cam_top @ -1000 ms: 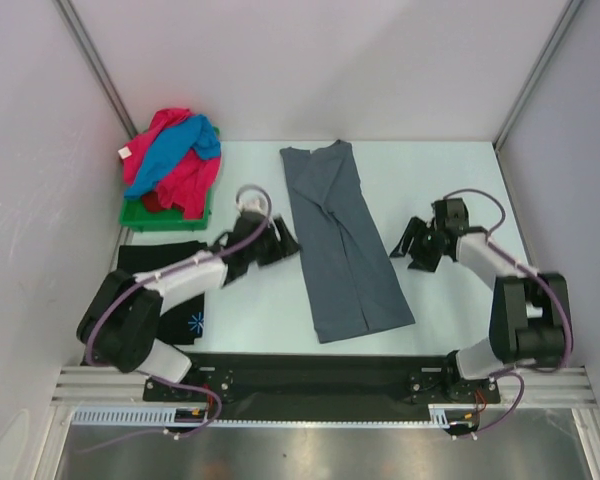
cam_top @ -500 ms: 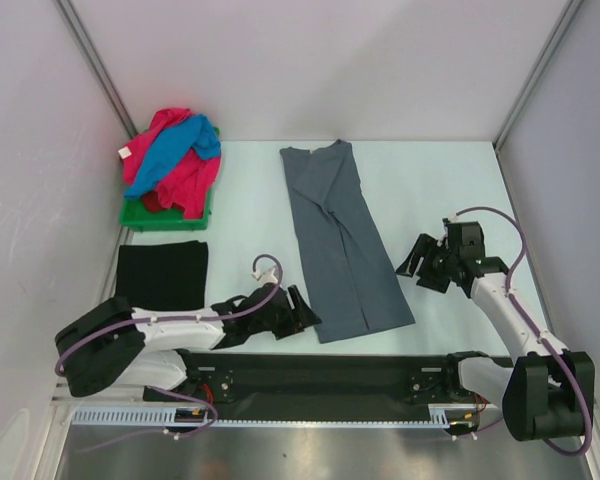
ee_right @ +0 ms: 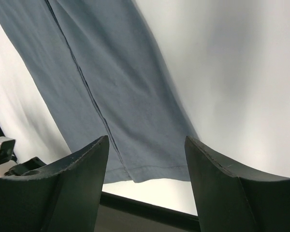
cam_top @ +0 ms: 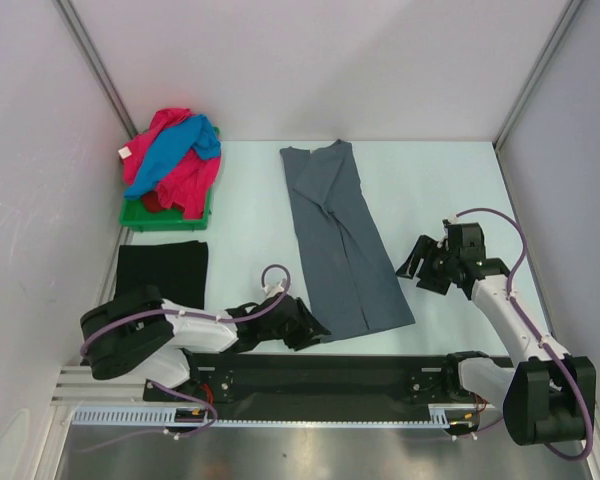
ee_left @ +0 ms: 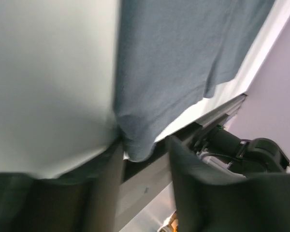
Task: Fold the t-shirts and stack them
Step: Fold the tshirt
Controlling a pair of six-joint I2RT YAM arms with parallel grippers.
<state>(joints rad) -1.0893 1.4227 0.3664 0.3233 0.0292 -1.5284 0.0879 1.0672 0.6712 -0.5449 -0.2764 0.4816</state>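
Between the parted fingers of the left tool [ee_left: 142, 147] lies the near hem corner of the grey t-shirt [cam_top: 340, 235], not yet pinched; the right tool [cam_top: 422, 265] hovers spread just beside the shirt's other edge. Judging by this, the crosswise fold is starting: both tools should nip the hem and carry it ahead to the collar.

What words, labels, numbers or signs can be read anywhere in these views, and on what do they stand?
No text can be read in any view.
Too small to read: the white tag on the pink shirt.
No print shows on the grey shirt.
No print shows on the black shirt.
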